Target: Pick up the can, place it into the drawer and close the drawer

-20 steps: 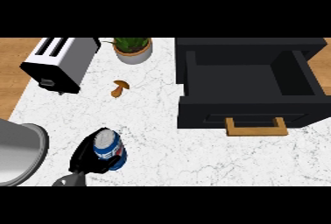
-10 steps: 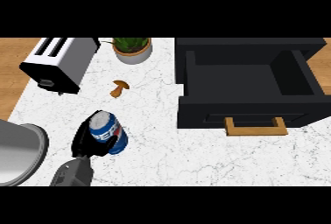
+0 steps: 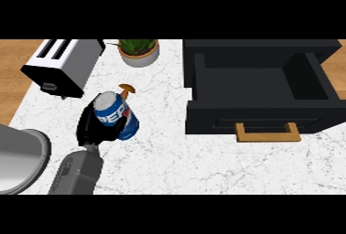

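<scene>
Left hand (image 3: pixel 94 125) curled round blue can (image 3: pixel 116 118), silver top tilted, lettering partly hidden, drawer (image 3: pixel 260 89) open

Blue can (image 3: pixel 115 119), tilted, held in left hand (image 3: pixel 93 128), fingers curled round it, over white marbled counter (image 3: pixel 169 160). Black drawer (image 3: pixel 260 93) open, wooden handle (image 3: pixel 267 132). Toaster (image 3: pixel 64 66), potted plant (image 3: pixel 139 50) behind; small brown mushroom (image 3: pixel 127 88) just beyond can.
</scene>
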Available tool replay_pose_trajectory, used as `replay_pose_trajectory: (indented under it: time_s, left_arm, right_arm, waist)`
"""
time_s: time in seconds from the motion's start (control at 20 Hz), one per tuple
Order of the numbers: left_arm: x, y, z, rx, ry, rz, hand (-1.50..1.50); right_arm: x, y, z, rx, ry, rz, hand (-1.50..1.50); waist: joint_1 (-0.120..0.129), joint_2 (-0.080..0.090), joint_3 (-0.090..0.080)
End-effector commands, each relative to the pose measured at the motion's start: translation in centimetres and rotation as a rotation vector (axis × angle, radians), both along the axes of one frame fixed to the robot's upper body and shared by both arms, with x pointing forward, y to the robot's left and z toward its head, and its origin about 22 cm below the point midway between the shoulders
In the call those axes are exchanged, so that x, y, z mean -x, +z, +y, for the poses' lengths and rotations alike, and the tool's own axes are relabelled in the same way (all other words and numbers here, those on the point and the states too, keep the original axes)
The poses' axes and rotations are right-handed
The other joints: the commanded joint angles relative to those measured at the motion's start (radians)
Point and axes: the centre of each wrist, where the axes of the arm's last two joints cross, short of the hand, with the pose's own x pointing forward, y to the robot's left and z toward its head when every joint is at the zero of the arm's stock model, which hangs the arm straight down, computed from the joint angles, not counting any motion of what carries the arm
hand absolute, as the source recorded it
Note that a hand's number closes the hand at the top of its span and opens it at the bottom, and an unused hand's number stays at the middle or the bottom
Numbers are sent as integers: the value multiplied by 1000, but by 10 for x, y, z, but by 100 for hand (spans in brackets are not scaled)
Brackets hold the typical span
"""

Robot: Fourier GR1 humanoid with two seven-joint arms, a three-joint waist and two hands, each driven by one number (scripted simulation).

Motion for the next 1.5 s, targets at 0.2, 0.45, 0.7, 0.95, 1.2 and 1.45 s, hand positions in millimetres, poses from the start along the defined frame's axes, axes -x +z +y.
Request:
replay_pose_trajectory:
  time_s: [0.2,0.45,0.7,0.95,1.2,1.45]
  left_arm:
    - [-22,70,-44,-83,-9,-87,150]
    - [-17,89,-50,-111,-20,-84,150]
    - [-42,151,-77,-111,-33,-107,150]
    - [-51,174,-90,-135,-41,-137,150]
    - [-55,200,-115,-134,-34,-134,150]
    - [-75,214,-142,-155,-39,-130,150]
  right_arm:
    - [-6,10,-3,-12,-13,8,-150]
    - [-2,10,22,-21,8,14,-150]
    - [-1,4,5,-12,-4,-13,-150]
    - [-4,5,2,2,-9,-10,-150]
    - [-5,2,16,-5,2,-12,-150]
    - [-20,-7,6,-16,-4,-7,-150]
  waist:
    - [1,0,0]
    - [-2,0,0]
    - [-4,2,0]
    - [-3,2,0]
    - [-5,1,0]
    - [-6,4,0]
